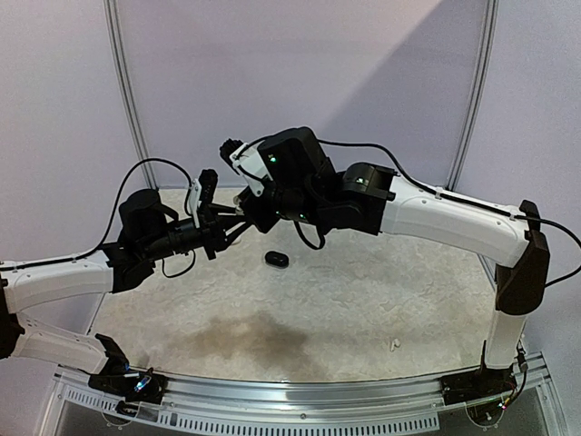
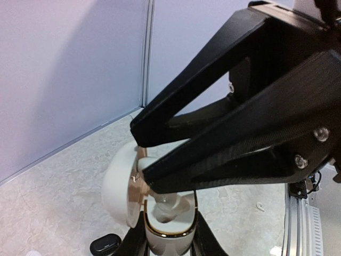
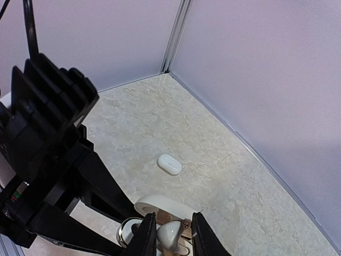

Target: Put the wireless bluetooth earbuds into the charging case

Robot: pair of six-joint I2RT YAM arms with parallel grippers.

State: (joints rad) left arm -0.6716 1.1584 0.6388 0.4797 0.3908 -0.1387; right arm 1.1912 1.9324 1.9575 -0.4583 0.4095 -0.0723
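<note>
From above, the left gripper (image 1: 234, 222) and the right gripper (image 1: 252, 207) meet in mid-air over the pale tabletop (image 1: 363, 300); a black case (image 1: 277, 260) lies on the tabletop beneath them; a loose earbud (image 1: 395, 345), white, sits well apart near the right front edge.

From the left wrist, that gripper's jaws are clamped on the body of a white charging case (image 2: 166, 234), its lid (image 2: 118, 184) swung open to the left; the right gripper's black fingers (image 2: 240, 144) reach in from the upper right, their tips at the mouth of the case; a white earbud (image 2: 168, 207) shows in the opening, just under the lower fingertip.

From the right wrist, the jaws stand narrowly apart with that earbud between them over the open case; I cannot tell whether they pinch it or it sits in its socket; a closed white case (image 3: 169, 164) lies farther off on the tabletop.
</note>
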